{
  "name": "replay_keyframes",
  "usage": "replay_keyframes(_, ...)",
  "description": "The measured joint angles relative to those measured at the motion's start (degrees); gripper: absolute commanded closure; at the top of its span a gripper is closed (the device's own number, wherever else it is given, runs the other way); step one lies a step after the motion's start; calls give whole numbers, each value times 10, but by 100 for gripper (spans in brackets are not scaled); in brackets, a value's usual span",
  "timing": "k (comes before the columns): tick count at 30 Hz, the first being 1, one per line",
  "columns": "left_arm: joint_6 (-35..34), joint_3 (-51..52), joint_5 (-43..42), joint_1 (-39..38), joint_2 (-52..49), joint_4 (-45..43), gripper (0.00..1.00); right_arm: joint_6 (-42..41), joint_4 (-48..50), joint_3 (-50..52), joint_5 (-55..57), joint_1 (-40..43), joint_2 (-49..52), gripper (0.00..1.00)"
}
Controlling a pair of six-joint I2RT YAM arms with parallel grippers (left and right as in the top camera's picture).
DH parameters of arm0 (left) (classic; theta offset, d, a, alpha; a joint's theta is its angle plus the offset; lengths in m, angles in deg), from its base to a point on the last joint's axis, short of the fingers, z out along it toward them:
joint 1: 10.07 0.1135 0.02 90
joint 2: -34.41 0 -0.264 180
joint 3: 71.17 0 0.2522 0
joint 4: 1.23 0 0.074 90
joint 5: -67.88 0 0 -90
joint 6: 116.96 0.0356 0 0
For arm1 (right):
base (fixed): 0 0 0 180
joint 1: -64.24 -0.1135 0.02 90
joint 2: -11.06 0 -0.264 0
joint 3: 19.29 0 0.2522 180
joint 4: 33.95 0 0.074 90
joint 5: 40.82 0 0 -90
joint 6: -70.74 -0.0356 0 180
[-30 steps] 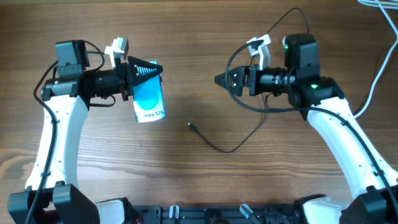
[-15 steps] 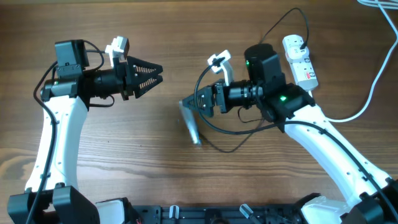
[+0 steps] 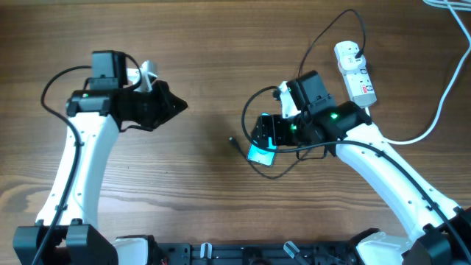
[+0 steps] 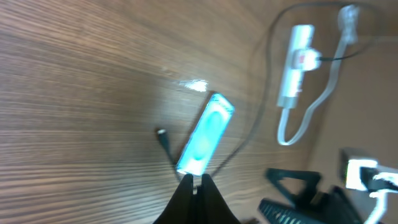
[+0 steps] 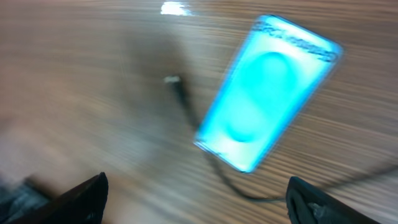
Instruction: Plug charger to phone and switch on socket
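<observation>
The phone (image 3: 259,154) lies face up on the wooden table, its teal screen lit. In the right wrist view the phone (image 5: 267,93) is ahead of my right gripper (image 5: 199,205), which is wide open and holds nothing. The charger (image 3: 234,141) is a thin black cable whose free tip (image 5: 172,79) rests just left of the phone. The cable passes under the phone's near end. My left gripper (image 3: 175,105) hovers at the left, shut and empty (image 4: 194,185). The white socket (image 3: 355,72) lies at the back right.
A thick white cord (image 3: 449,81) runs from the socket along the table's right side. In the left wrist view the socket (image 4: 295,65) and its cord lie beyond the phone (image 4: 205,134), and my right gripper's fingers (image 4: 298,199) show at the lower right.
The phone has left my left gripper and now lies mid-table. My left gripper has shut and turned. My right arm has swung left, uncovering the socket, and now stands over the phone.
</observation>
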Motion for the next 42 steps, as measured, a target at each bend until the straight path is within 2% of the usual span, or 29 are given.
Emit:
replay_keyframes(2, 0, 0, 34, -21, 0, 1, 96, -14, -11, 4, 37, 0, 0, 9)
replay_keyframes(3, 0, 0, 59, -35, 0, 1, 96, -23, -13, 5, 52, 0, 0, 7)
replay_keyframes(4, 0, 0, 83, -50, 0, 1, 96, -32, -14, 5, 63, 0, 0, 1)
replay_keyframes(5, 0, 0, 106, -62, 0, 1, 96, -41, -15, 5, 74, 0, 0, 0)
replay_keyframes(6, 0, 0, 126, -75, 0, 3, 89, -47, -14, 5, 81, 0, 0, 0)
replay_keyframes(7, 0, 0, 150, -88, 0, 6, 69, -56, -8, 7, 92, 0, 0, 0)
replay_keyframes(8, 2, 0, 172, -100, 0, 9, 61, -59, -2, 7, 95, 0, 0, 0)
replay_keyframes(11, 2, 0, 222, -122, -7, 16, 25, -77, 25, 9, 103, 0, 1, 1)
replay_keyframes(13, 3, 0, 240, -128, -23, 18, 15, -89, 33, 9, 104, 0, 2, 1)
replay_keyframes(19, 4, 0, 261, -130, -64, 18, 7, -126, 37, 9, 106, 0, 40, 4)
replay_keyframes(25, 4, 0, 266, -130, -72, 20, 5, -140, 69, 10, 110, 0, 124, 4)
replay_keyframes(31, 4, 0, 268, -130, -72, 20, 4, -156, 97, 10, 101, 0, 198, 4)
replay_keyframes(37, 4, 0, 268, -134, -72, 17, 8, -161, 119, 7, 70, 2, 203, 0)
replay_keyframes(42, 4, 0, 268, -171, -72, -13, 10, -151, 40, -31, 42, 26, 195, 0)
